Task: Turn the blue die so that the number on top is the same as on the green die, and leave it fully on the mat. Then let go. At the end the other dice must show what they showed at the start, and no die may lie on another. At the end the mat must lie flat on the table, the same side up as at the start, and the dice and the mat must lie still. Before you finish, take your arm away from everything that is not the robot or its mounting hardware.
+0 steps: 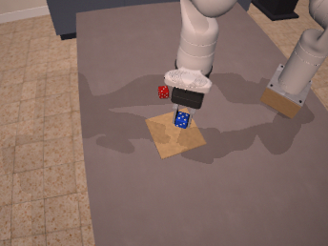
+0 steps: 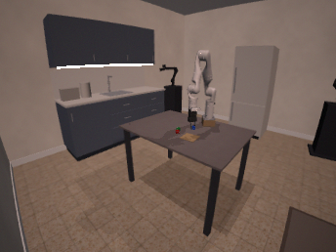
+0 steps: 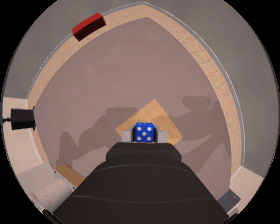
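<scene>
My gripper [image 1: 182, 118] is shut on the blue die [image 1: 182, 119], which sits between the two fingers with white pips showing. The die is over the far part of the tan mat [image 1: 175, 135], which lies flat on the table. I cannot tell whether the die touches the mat. In the wrist view the blue die [image 3: 144, 132] shows just past the gripper body, with the mat [image 3: 151, 121] behind it. The red die [image 1: 163, 92] sits on the table just beyond the mat, left of the gripper. The green die is hidden behind my arm in the top view.
My arm's base stands on a wooden block [image 1: 281, 102] at the table's right side. The table's edges run along the left and far side. Kitchen counters [image 2: 109, 111] and a fridge [image 2: 251, 90] stand away from the table.
</scene>
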You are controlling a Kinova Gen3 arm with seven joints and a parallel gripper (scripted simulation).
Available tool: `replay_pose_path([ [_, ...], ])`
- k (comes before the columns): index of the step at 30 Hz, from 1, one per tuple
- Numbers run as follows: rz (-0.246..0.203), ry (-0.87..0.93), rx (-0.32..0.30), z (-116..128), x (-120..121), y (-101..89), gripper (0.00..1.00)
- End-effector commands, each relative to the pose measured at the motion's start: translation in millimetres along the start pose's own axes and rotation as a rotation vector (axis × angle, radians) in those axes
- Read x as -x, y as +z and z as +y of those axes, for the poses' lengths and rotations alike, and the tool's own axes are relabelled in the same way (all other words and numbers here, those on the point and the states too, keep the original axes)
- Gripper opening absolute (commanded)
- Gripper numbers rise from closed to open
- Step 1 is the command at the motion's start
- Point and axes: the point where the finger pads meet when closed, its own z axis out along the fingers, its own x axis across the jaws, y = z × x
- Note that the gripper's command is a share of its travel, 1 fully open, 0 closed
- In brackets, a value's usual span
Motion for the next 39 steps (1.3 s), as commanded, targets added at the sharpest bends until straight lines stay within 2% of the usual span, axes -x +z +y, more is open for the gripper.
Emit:
replay_pose_path([
  [1, -0.001, -0.047, 0.004, 9.0, -7.3, 0.0, 0.57],
  [7, 0.001, -0.108, 0.002, 12.1, -11.5, -0.4, 0.57],
  [27, 0.0, -0.128, -0.006, 13.1, -12.6, -0.2, 0.57],
  [33, -0.006, -0.128, -0.036, 13.0, -11.8, 0.5, 0.57],
  [39, -0.009, -0.128, -0.099, 12.7, -11.9, 0.2, 0.57],
])
